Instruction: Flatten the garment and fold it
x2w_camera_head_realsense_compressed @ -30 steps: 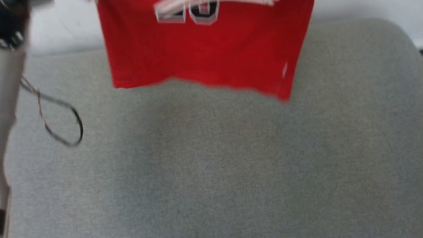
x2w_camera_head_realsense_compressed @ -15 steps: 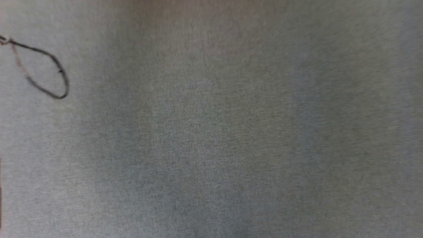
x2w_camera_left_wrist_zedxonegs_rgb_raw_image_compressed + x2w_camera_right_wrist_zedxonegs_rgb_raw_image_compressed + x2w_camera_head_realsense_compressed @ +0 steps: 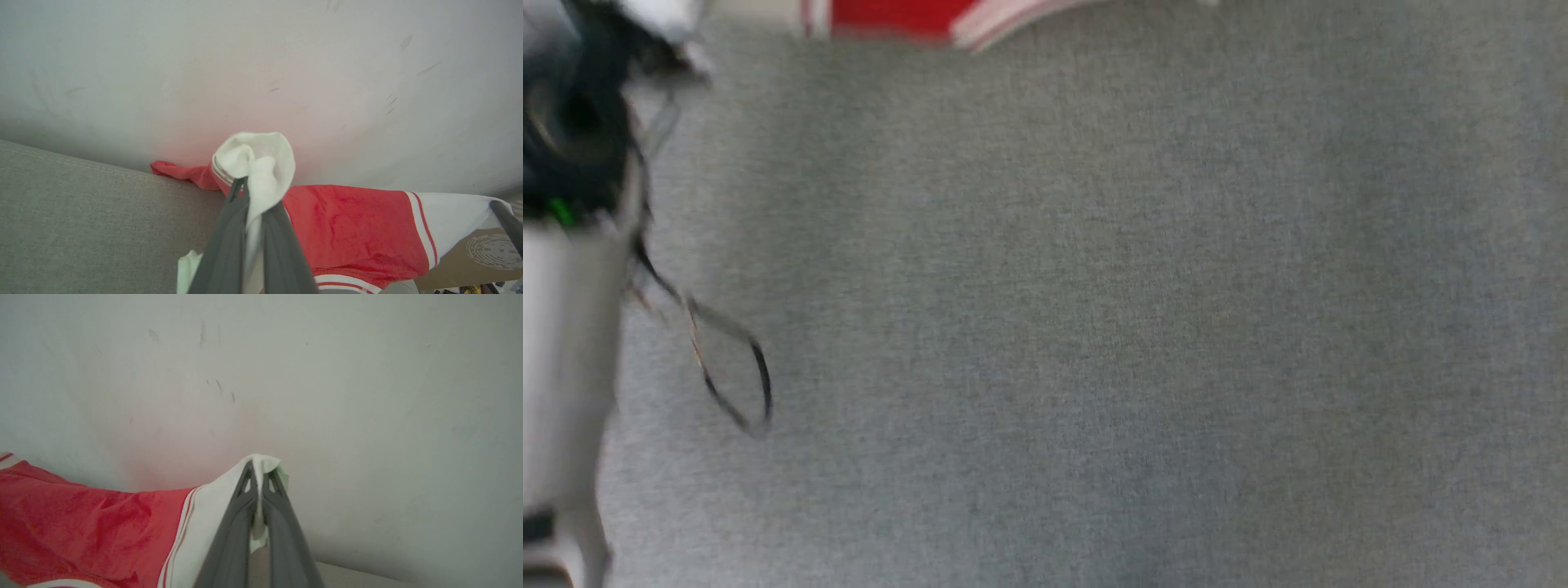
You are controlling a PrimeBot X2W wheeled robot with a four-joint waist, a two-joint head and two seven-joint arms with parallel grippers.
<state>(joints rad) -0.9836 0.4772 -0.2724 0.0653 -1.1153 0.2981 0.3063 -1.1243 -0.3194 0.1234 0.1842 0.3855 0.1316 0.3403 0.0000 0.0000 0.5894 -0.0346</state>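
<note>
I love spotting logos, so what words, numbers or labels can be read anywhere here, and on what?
Nothing here can be read as text.
On the red soft-fabric T-shirt with white sleeves: only red-and-white stripes on the parts in sight, no letters.
On the brown cardboard surface: a pale round swirl print, too blurred to tell whether it holds words.

Broad open grey cushion (image 3: 1094, 327); cable loop (image 3: 765, 384) at left, wall (image 3: 261, 61) behind
</note>
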